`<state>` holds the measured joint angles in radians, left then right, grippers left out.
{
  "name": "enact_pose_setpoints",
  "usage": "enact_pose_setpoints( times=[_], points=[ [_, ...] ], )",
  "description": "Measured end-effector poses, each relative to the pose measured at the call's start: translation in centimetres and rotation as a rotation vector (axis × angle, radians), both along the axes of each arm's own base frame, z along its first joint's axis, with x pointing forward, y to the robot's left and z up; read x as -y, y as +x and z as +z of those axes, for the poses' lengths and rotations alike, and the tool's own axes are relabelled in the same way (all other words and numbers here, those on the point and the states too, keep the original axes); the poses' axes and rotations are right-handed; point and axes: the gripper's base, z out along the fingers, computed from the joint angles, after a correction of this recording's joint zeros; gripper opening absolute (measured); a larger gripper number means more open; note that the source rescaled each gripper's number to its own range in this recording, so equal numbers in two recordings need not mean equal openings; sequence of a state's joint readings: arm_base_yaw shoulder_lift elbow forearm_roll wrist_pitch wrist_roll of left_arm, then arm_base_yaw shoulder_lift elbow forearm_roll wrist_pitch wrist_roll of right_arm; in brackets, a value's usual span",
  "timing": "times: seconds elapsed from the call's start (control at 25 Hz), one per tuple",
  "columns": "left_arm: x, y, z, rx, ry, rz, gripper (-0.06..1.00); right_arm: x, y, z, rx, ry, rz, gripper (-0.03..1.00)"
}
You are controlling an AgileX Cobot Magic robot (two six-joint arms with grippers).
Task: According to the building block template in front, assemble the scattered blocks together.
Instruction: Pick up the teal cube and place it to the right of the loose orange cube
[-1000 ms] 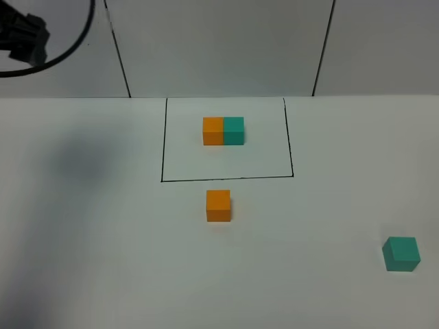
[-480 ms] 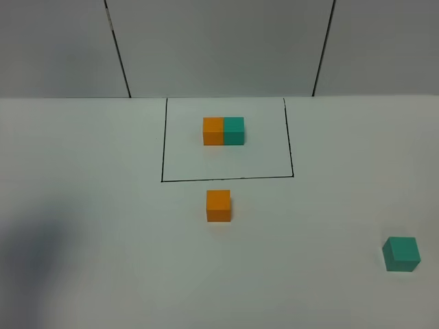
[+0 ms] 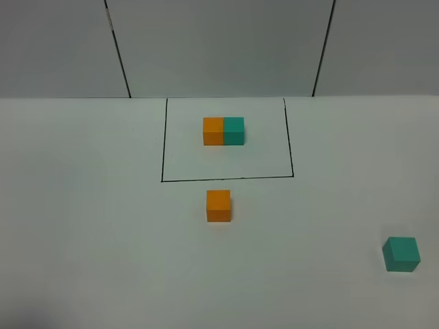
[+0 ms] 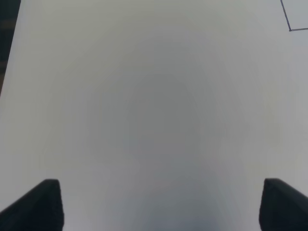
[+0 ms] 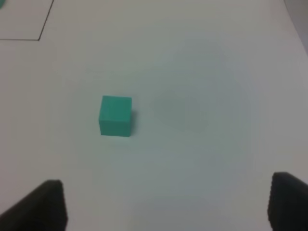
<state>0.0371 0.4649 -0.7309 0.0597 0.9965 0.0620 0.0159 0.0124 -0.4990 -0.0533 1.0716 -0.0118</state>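
Note:
The template (image 3: 223,131), an orange cube joined to a teal cube, sits inside a black drawn frame (image 3: 226,179) at the table's middle back. A loose orange cube (image 3: 219,205) lies just in front of the frame. A loose teal cube (image 3: 401,253) lies at the front right; it also shows in the right wrist view (image 5: 115,115). My right gripper (image 5: 166,204) is open and empty, above and short of the teal cube. My left gripper (image 4: 159,204) is open and empty over bare table. Neither gripper shows in the exterior high view.
The white table (image 3: 82,205) ends at a grey panelled wall (image 3: 219,48) behind. A corner of the black frame shows in the left wrist view (image 4: 288,24). The table's dark edge shows at the side of that view (image 4: 6,43).
The left arm and its cable at the top left of the exterior high view have left the picture, and its shadow has slid off toward the front left. The cubes have not moved.

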Motion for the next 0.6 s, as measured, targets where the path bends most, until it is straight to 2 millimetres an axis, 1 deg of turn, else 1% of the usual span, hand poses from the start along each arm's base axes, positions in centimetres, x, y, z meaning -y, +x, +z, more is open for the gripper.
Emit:
enact_pose_setpoints(
  times=[0.16,0.32,0.44,0.6],
  points=[
    [0.2,-2.9,-2.4,0.037,-0.025,0.013,0.84,0.0,0.0,0.0,0.000,0.000,0.000,0.79],
    [0.5,-4.8,-4.4,0.094,-0.060,0.009,0.84,0.0,0.0,0.0,0.000,0.000,0.000,0.79],
    [0.7,-5.9,-5.3,0.146,-0.071,0.001,0.83,0.0,0.0,0.0,0.000,0.000,0.000,0.79],
    [0.8,-6.9,-5.7,0.198,-0.080,-0.019,0.81,0.0,0.0,0.0,0.000,0.000,0.000,0.79]
  ],
)
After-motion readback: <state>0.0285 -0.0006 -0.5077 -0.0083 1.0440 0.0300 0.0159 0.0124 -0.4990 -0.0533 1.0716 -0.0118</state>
